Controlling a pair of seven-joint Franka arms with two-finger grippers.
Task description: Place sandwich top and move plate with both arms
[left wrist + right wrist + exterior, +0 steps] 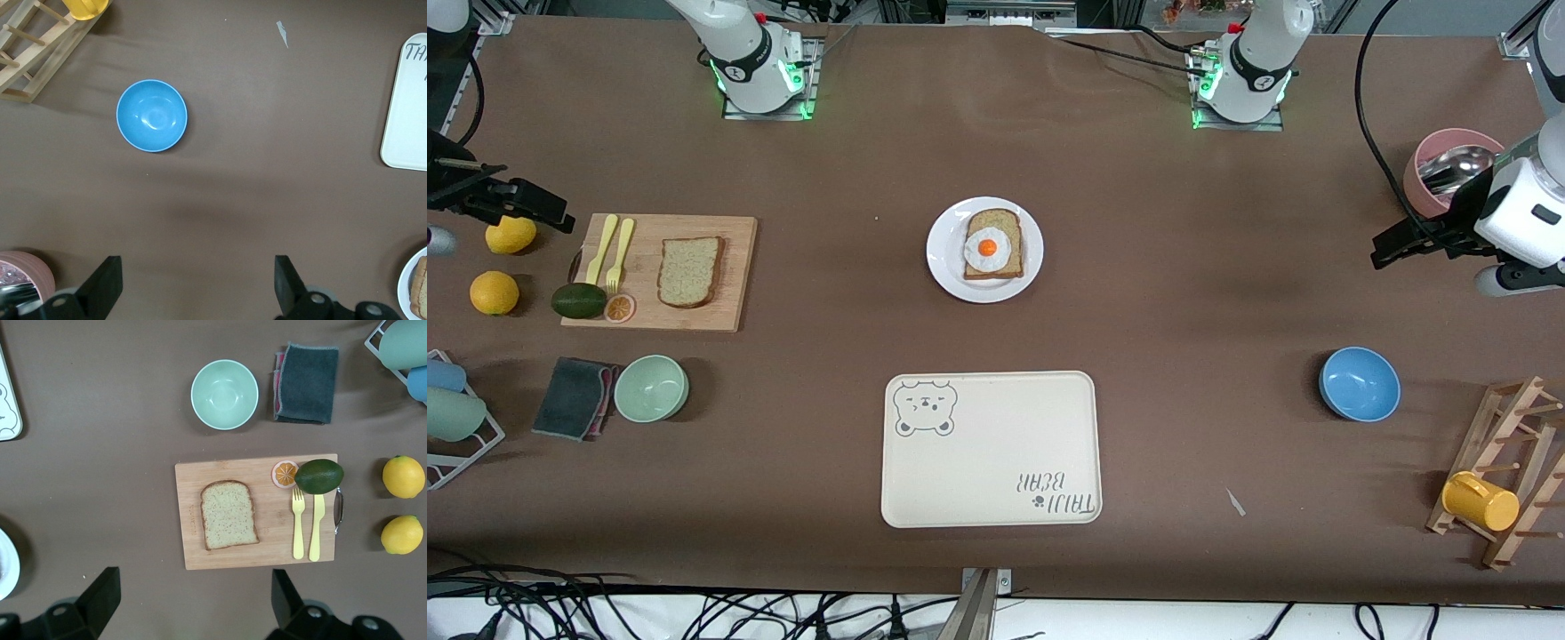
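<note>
Room is wide on the brown table [1183, 373], with bare cloth between its middle and each end. The round white plate [943, 267] sits in the middle, holding a brown bread slice with a fried egg [992, 246] on it. The plain brown bread slice, the sandwich top [690, 271], lies flat on a wooden cutting board [729, 311] toward the right arm's end, beside a yellow plastic fork and knife [611, 252], a green avocado [578, 300] and an orange slice [619, 308]. Two yellow lemons [495, 292] lie near that end's edge. Nearer the front edge sit a mint green bowl [651, 388] and a folded dark grey cloth [574, 397]. The cream rectangular tray [996, 471] near the front edge shows a bear face and the words "TAIJI BEAR". A round blue bowl [1360, 383] sits toward the left arm's end, near a wooden rack with a yellow cup [1480, 501]. The left gripper [1396, 245] hangs over that end with fingers spread wide, holding nothing. The right gripper [534, 209] hangs over the lemons, fingers spread too, holding nothing.
</note>
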